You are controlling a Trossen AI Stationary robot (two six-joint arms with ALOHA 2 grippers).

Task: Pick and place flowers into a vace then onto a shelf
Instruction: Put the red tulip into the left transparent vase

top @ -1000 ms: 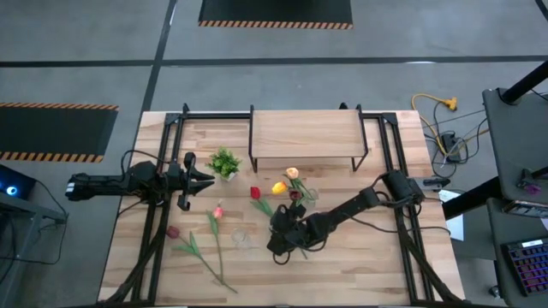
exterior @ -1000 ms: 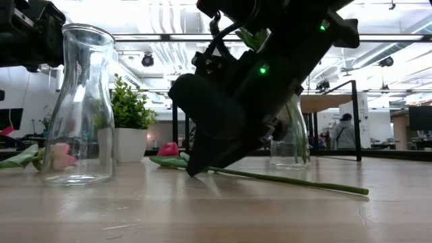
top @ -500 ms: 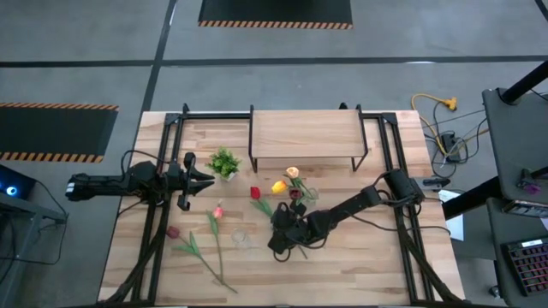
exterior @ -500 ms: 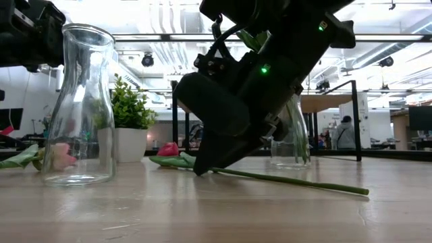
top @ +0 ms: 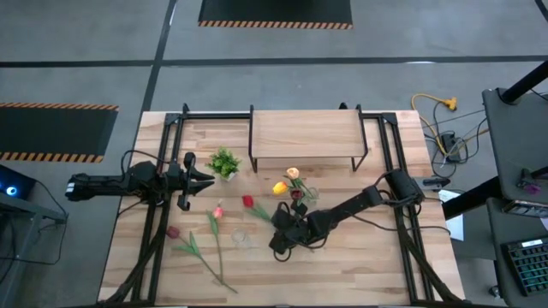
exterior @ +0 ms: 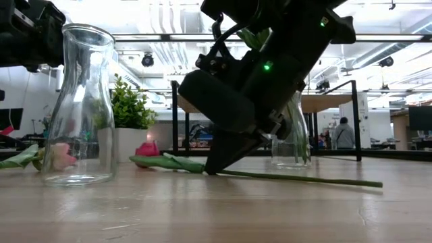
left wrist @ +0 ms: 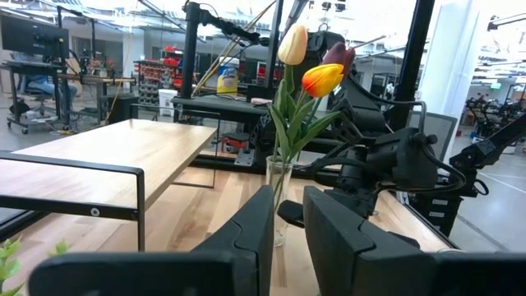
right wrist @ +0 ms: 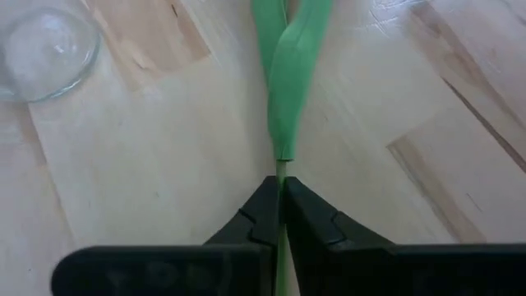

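Observation:
A red tulip [top: 247, 202] lies on the table, its thin green stem [exterior: 304, 180] running toward the right. My right gripper [right wrist: 281, 193] slants down onto that stem and is shut on it. Behind it stands a glass vase [top: 297, 198] holding yellow, peach and dark maroon tulips [left wrist: 306, 78]. An empty glass vase [exterior: 79, 108] stands near the table's front. A pink tulip [top: 218, 211] and a dark one [top: 174, 232] lie at the near left. The wooden shelf [top: 304, 137] stands at the far edge. My left gripper [top: 204, 177] hovers at the left, a narrow gap between its fingers, holding nothing. My right gripper pinches the red tulip's stem [right wrist: 280, 168] between its two fingertips, just below the leaves [right wrist: 288, 82]. It comes slanting down from the table's right. The tulip lies flat on the table, head toward the left.
A small bushy plant in a white pot [top: 224, 162] stands beside my left gripper. Black frame rails [top: 154, 222] run along both table sides. A person [exterior: 345, 131] stands far off in the room behind.
My right gripper has shut on the red tulip's stem. The tulip has slid along the table: its head has gone toward the table's left and near edge, and the stem has swung with it while staying flat.

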